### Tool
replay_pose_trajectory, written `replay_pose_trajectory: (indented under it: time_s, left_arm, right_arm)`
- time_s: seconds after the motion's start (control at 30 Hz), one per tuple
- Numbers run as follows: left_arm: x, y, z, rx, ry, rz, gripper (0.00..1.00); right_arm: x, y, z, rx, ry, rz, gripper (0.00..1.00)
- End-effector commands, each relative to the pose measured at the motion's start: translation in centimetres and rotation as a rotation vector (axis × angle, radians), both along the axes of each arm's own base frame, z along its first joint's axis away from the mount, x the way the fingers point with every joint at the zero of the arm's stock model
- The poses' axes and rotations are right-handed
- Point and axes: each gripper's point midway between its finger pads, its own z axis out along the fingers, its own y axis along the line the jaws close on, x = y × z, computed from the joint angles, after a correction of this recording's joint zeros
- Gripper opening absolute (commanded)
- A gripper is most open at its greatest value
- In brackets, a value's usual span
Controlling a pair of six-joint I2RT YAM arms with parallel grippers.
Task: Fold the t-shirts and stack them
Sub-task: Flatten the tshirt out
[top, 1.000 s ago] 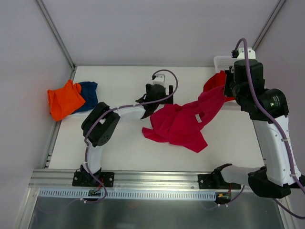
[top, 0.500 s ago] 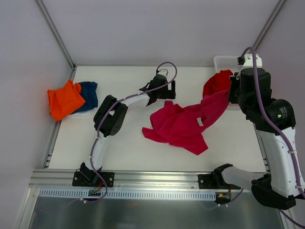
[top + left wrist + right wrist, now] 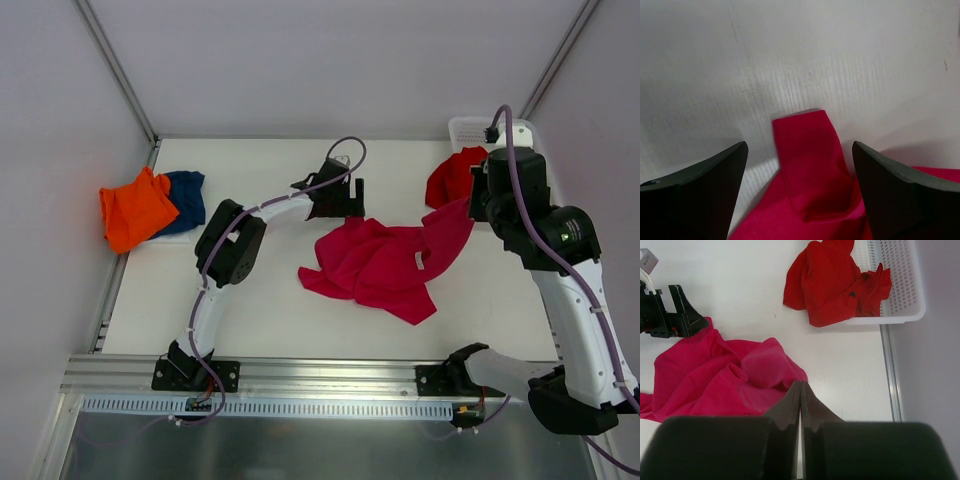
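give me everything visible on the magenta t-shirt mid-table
The crumpled magenta t-shirt looks like soft knit fabric, unfolded and bunched in the middle of the white table. A small white tag shows near its right side. Its right corner is lifted and pulled taut, pinched in the shut right gripper. A flat flap at its far edge lies on the table between the fingers of the open left gripper, not gripped.

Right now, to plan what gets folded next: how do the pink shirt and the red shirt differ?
The pink shirt sprawls on the table; the red shirt hangs half out of the white basket. The pink shirt is pinched at one edge by the right claw; the red shirt is untouched. The pink shirt is magenta, the red shirt scarlet. Both are crumpled and unfolded.
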Motion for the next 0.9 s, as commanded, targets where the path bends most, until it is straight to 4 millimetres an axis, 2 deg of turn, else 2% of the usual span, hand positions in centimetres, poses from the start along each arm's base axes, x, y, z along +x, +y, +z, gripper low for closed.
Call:
replay_pose_trajectory:
  time_s: [0.0,0.17,0.3,0.33,0.43,0.47,0.5,0.53,0.57,0.73,0.77,0.8,0.83,0.87]
  left_arm:
    - [-1.8,-1.8,-0.3,-0.079,0.114,-0.044,0.86]
    - [-3.1,-1.8,-1.7,-0.078,0.166,-0.03,0.82]
    - [-3.3,-1.3,-2.3,-0.052,0.164,-0.021,0.72]
    - [-3.2,-1.2,-2.5,-0.045,0.161,-0.02,0.6]
    - [-3.1,-1.0,-2.9,-0.025,0.158,-0.021,0.38]
    - [-2.9,-0.8,-3.1,-0.013,0.153,-0.015,0.25]
    - [-2.9,-0.8,-3.1,-0.012,0.153,-0.017,0.25]
    - [-2.6,-0.7,-3.1,-0.004,0.143,-0.01,0.07]
    - [-2.6,-0.5,-3.3,0.009,0.145,-0.005,0.0]
    - [-2.0,0.3,-3.3,0.05,0.112,0.014,0.0]
    - [-1.7,1.5,-3.4,0.096,0.084,0.056,0.0]
    - [-1.3,2.1,-1.7,0.102,0.045,0.076,0.0]
    - [-1.1,2.7,-0.8,0.122,0.015,0.091,0.0]
    - [-0.8,4.3,-0.2,0.181,-0.029,0.12,0.0]
  right_arm:
    - [-0.5,-0.5,1.6,0.039,-0.074,-0.022,0.01]
    - [-1.1,-1.2,1.9,0.031,-0.09,-0.04,0.01]
    - [-1.1,-1.0,1.8,0.037,-0.086,-0.035,0.01]
    - [-1.1,-1.0,1.6,0.039,-0.083,-0.037,0.01]
    - [-1.1,-0.9,1.2,0.04,-0.072,-0.036,0.01]
    - [-1.2,-1.0,1.1,0.041,-0.073,-0.038,0.01]
    - [-1.2,-1.0,1.1,0.04,-0.073,-0.039,0.01]
    - [-1.3,-1.1,0.8,0.038,-0.069,-0.039,0.01]
    - [-1.4,-1.2,0.9,0.037,-0.073,-0.044,0.01]
    - [-1.7,-1.6,0.8,0.025,-0.076,-0.053,0.01]
    - [-1.8,-1.8,0.6,0.011,-0.07,-0.059,0.01]
    - [-1.7,-1.9,0.5,0.006,-0.07,-0.063,0.01]
    - [-1.7,-2.0,0.5,0.001,-0.07,-0.066,0.0]
    - [-1.7,-2.1,0.6,-0.004,-0.074,-0.071,0.0]
